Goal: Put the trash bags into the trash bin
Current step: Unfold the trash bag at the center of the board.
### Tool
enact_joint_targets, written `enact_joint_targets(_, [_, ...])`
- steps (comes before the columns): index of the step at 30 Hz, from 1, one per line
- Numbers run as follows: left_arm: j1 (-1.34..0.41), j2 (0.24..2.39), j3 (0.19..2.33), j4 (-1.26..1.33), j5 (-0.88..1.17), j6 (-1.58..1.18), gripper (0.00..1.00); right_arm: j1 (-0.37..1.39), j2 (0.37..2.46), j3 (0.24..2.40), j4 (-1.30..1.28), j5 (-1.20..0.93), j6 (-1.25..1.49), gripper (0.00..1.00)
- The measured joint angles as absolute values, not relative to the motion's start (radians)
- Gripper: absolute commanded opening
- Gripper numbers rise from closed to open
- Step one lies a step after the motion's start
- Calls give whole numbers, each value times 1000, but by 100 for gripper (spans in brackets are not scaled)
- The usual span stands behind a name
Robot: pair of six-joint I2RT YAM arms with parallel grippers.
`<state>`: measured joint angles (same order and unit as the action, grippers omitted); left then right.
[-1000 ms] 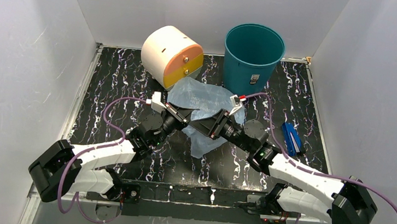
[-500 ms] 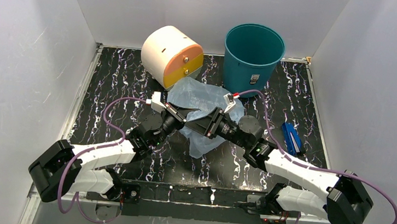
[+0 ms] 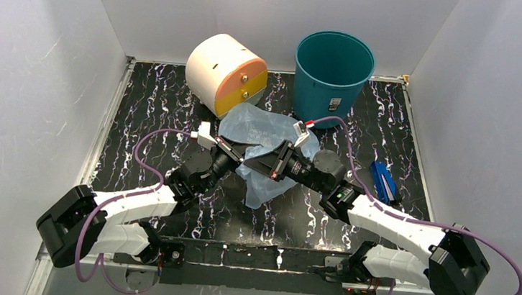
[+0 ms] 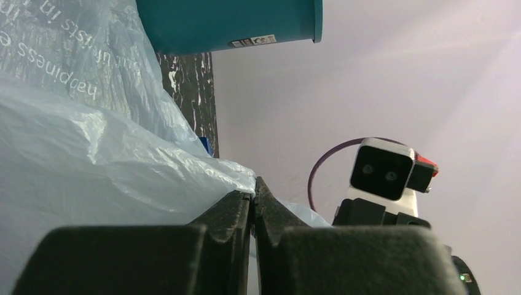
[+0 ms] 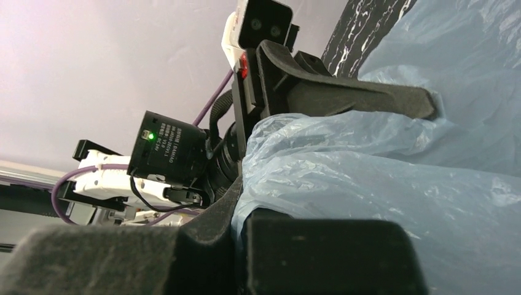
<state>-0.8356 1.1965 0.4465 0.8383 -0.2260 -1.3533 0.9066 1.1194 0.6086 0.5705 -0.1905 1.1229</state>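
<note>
Top external view: the teal trash bin (image 3: pixel 333 71) stands upright at the far edge of the table (image 3: pixel 146 107). The pale blue trash bag (image 3: pixel 263 127) hangs from the grippers just in front of the bin, outside it. The left gripper (image 3: pixel 243 151) and right gripper (image 3: pixel 256 165) meet over the middle of the bag.

Left wrist view: the jaws are closed, pinching a fold of the bag; the bin shows beyond.

Right wrist view: the jaws are clamped on bunched bag film, and the left gripper's fingers lie against the bag beyond.
</note>
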Motion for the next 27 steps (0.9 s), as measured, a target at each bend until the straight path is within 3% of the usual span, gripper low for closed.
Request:
enact_joint_targets(7, [-812, 1121, 447, 729, -202, -1276, 73, 870, 1066, 663, 410, -128, 1067, 4])
enact_joint_targets(8, [-800, 1082, 448, 681, -200, -1251, 76, 852, 1054, 673, 376, -118, 1059, 4])
enact_joint_targets(16, [-690, 883, 569, 351, -123, -979, 79, 647, 1028, 653, 291, -200, 1082, 3])
enact_joint_targets(27, [-686, 1084, 709, 290, 388, -691, 77, 559, 1046, 654, 317, -411, 1094, 6])
